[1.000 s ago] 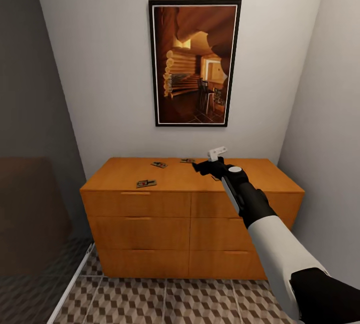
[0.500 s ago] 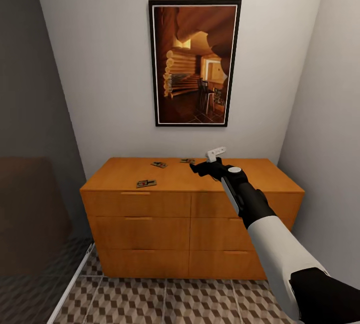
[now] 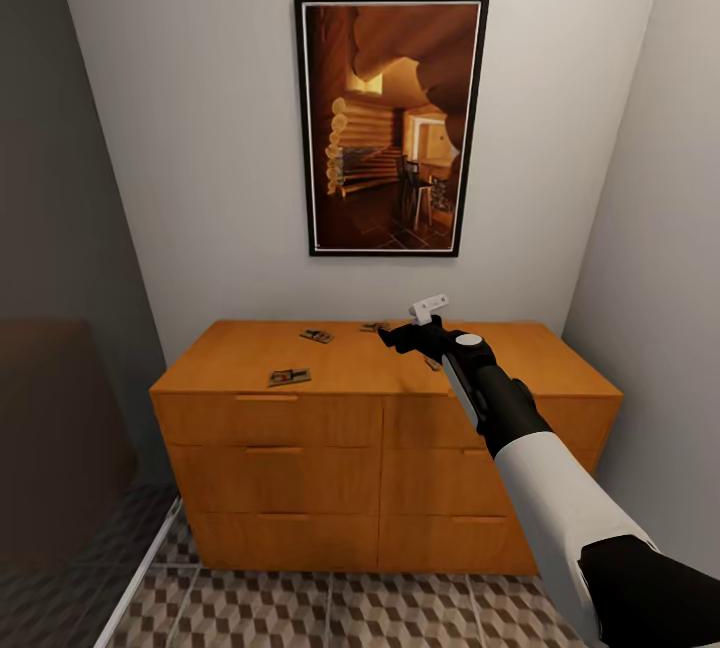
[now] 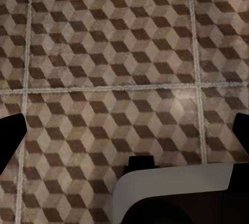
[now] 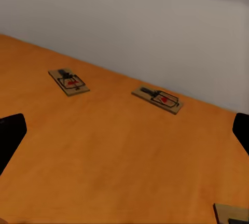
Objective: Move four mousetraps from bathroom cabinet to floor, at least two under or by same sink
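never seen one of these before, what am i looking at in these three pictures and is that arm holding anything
It is a simulated wheeled robot with two arms, steered by a person. The big picture comes from a camera on its head: its right arm reaches out over an orange-brown wooden cabinet below a framed picture on the wall.

The other two pictures come from small cameras beside each gripper. The right gripper looks across the cabinet top, where two mousetraps lie flat and apart, with the corner of another at the frame's edge. From the head, four traps show on the top, two partly behind the gripper.

The left gripper points down at the cube-patterned bathroom floor.

Both grippers are open and hold nothing.
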Robot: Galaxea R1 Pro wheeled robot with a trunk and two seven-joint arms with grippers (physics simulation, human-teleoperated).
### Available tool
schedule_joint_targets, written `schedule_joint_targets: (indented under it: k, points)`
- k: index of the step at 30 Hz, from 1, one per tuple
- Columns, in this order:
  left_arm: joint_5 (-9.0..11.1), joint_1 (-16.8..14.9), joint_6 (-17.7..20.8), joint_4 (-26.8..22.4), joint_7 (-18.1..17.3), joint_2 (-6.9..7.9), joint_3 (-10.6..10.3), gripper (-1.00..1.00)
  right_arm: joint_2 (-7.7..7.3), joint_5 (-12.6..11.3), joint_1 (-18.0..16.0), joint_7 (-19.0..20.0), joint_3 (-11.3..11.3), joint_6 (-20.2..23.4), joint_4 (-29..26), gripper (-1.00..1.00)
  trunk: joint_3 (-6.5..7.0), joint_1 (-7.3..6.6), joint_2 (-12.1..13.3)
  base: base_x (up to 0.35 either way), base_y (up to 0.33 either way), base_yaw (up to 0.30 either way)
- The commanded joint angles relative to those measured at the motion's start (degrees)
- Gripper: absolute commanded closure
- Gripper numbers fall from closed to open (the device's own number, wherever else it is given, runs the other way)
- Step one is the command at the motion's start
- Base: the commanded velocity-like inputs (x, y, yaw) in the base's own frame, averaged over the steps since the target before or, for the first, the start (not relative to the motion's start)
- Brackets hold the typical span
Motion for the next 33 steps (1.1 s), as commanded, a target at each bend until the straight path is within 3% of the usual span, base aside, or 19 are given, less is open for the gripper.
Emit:
schedule_joint_targets:
  k: [1, 8, 14, 33]
  points:
    - [-0.04, -0.1, -0.36, 0.23, 0.18, 0.03, -0.28, -1.0, 0.02, 0.6, -0.04, 0.35, -0.07, 0.24, -0.08, -1.0, -0.07, 0.02, -0.03, 0.26, 0.0, 0.0]
    - [-0.04, -0.1, -0.39, 0.25, 0.18, 0.12, -0.28, -1.0, 0.02, 0.6, -0.03, 2.1, -0.06, 0.24, -0.04, -1.0, -0.07, 0.02, -0.03, 0.267, 0.0, 0.0]
    - [-0.03, -0.1, -0.42, 0.27, 0.18, 0.13, -0.28, -1.0, -0.04, 0.78, -0.04, 11.06, -0.06, 0.24, 0.08, -1.0, -0.07, 0.02, -0.03, 0.19, 0.0, 0.0]
    - [-0.03, -0.1, -0.43, 0.73, 0.18, 0.13, -0.28, -1.0, -0.01, 0.89, -0.03, 16.08, 0.1, 0.24, 0.61, -1.0, -0.07, 0.02, -0.03, 0.018, 0.0, 0.0]
